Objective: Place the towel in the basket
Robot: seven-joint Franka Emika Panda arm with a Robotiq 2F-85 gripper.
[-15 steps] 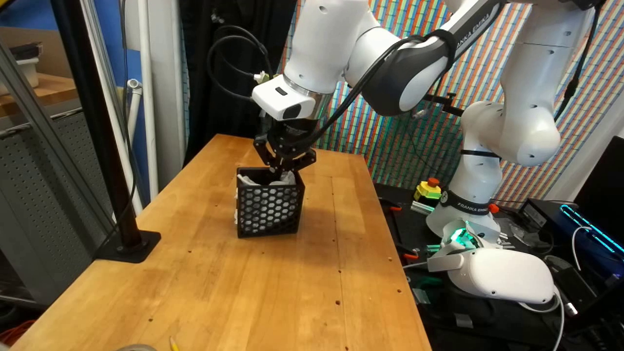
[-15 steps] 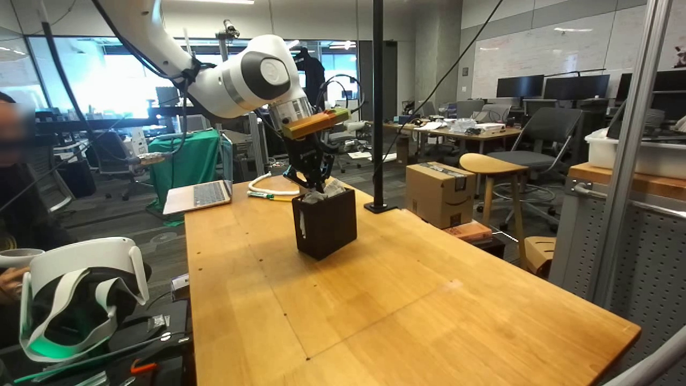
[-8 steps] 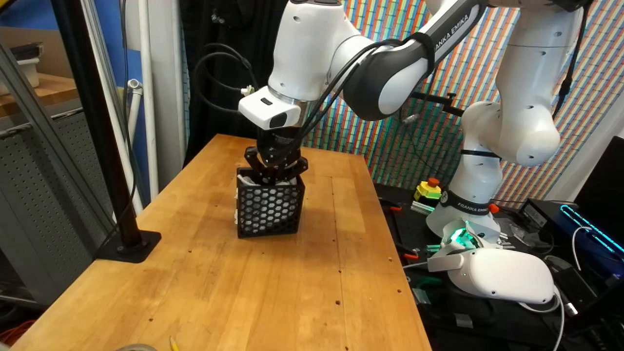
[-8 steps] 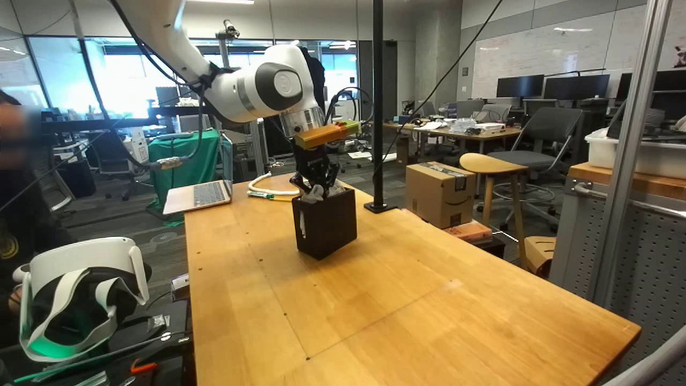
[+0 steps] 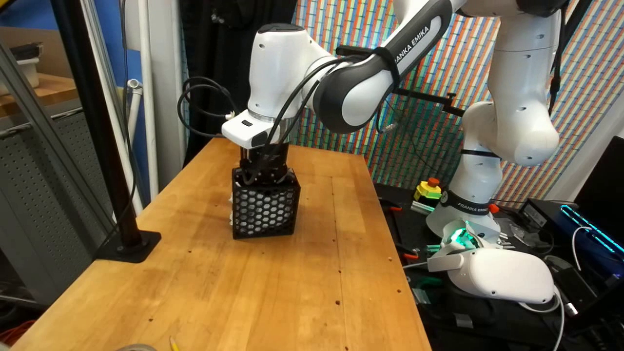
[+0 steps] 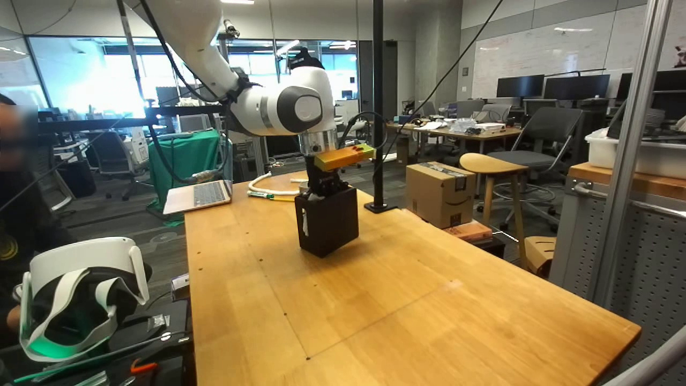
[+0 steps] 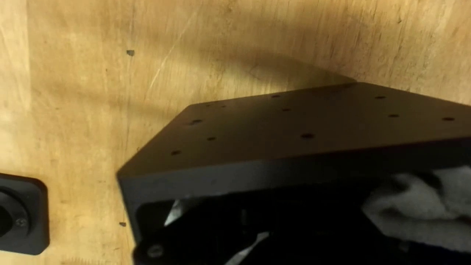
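The black basket (image 5: 265,212) stands upright on the wooden table (image 5: 297,292), with honeycomb holes on one side; it also shows in an exterior view (image 6: 329,222). The pale grey towel (image 7: 415,202) is inside the basket and shows through its holes and side slot. My gripper (image 5: 265,176) points straight down into the basket's open top, its fingers hidden below the rim in both exterior views. In the wrist view the basket's solid wall (image 7: 294,125) fills the middle, and the gripper (image 7: 294,228) is too dark to show its fingers. Towel lies on both sides of it.
A black post with a square base (image 5: 129,247) stands at the table edge near the basket. A laptop (image 6: 198,197) and a white cable (image 6: 268,185) lie at the far end of the table. A VR headset (image 5: 502,275) is beside the table.
My gripper has moved down from above the basket into it and become more vertical. The basket has shifted slightly. The towel top is now mostly hidden by the gripper.
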